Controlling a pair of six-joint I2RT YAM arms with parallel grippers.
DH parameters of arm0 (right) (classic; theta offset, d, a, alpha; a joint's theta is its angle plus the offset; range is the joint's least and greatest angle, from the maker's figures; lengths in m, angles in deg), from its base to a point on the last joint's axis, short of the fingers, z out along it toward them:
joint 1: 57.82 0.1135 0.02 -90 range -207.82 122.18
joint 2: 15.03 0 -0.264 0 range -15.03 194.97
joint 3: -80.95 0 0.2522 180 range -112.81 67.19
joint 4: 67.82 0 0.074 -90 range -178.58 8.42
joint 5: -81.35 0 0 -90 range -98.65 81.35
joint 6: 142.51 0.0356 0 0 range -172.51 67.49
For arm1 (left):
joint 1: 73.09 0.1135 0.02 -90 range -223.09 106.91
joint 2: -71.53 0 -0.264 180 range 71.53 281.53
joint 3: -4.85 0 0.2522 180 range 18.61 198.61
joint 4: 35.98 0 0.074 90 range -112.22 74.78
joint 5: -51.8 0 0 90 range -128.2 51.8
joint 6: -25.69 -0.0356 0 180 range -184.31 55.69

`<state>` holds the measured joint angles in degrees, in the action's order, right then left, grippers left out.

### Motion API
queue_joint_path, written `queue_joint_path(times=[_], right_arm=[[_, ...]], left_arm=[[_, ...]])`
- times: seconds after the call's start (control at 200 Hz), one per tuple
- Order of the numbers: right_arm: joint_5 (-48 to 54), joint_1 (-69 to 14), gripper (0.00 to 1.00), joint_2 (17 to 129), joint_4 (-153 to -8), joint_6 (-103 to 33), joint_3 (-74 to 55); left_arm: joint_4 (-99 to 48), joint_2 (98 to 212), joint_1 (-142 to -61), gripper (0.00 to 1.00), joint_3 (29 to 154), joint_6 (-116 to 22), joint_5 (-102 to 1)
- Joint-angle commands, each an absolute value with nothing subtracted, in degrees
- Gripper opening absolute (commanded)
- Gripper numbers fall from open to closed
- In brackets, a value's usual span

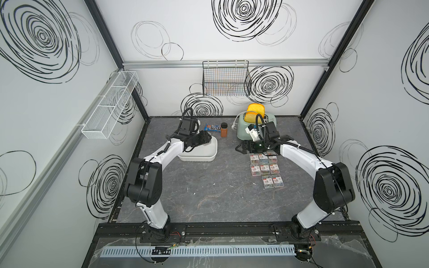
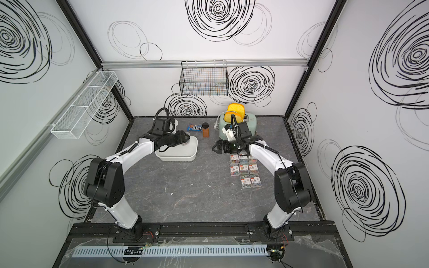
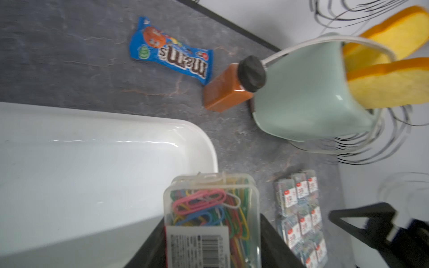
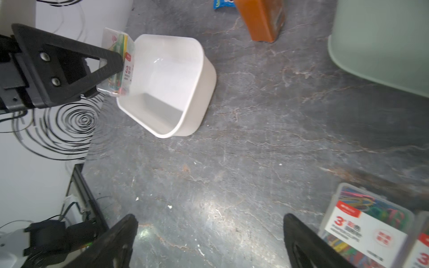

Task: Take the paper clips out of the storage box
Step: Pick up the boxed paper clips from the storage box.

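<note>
The storage box (image 1: pixel 199 158) is a white tub at the back left of the table, also seen in the right wrist view (image 4: pixel 205 76); its inside looks bare there. My left gripper (image 3: pixel 210 232) hangs over the tub's far right corner, shut on one clear case of paper clips (image 3: pixel 209 204), the same case showing in the right wrist view (image 4: pixel 119 59). Several more cases of paper clips (image 1: pixel 267 169) lie in rows on the table right of centre. My right gripper (image 4: pixel 210 220) is open with nothing between its fingers, low over the table just beyond those rows (image 1: pixel 241 147).
A blue candy packet (image 1: pixel 213 128) and a brown bottle (image 1: pixel 224 131) sit behind the tub. A green toaster (image 1: pixel 241 132) with yellow bread stands at the back right. A black wire basket (image 1: pixel 226 79) hangs on the back wall, a white mesh rack (image 1: pixel 111 106) on the left wall.
</note>
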<state>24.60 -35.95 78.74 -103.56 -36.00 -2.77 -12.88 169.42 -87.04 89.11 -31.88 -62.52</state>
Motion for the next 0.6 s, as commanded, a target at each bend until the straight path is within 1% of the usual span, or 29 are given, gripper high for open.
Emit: queue_joint_path(times=[0.0, 0.045, 0.2, 0.31, 0.43, 0.52, 0.59], right_arm=[[34.3, -36.2, 0.99, 79.6, -99.4, -33.2, -4.7], [37.5, -36.1, 1.0, 80.0, -97.8, -32.0, -4.6], [47.1, -35.9, 0.97, 81.2, -88.5, -25.0, -2.6], [50.3, -35.9, 0.94, 82.1, -83.0, -20.6, -2.0], [54.0, -35.6, 0.89, 82.8, -72.2, -12.6, 0.0], [56.0, -35.2, 0.85, 83.9, -64.9, -7.1, 0.6], [56.5, -34.8, 0.85, 84.5, -60.9, -3.9, 0.8]], left_arm=[[-24.5, 166.8, -86.8, 0.54, 84.6, -26.1, -75.5], [-27.9, 165.9, -87.0, 0.54, 83.3, -24.2, -77.8], [-37.3, 163.5, -88.2, 0.54, 80.4, -18.3, -82.2], [-47.0, 162.6, -88.9, 0.54, 78.0, -11.2, -84.3], [-54.9, 162.6, -89.6, 0.54, 76.2, -4.5, -84.8], [-59.1, 162.7, -90.4, 0.54, 75.8, -1.1, -84.6], [-60.7, 162.7, -91.0, 0.54, 75.9, 0.5, -84.3]])
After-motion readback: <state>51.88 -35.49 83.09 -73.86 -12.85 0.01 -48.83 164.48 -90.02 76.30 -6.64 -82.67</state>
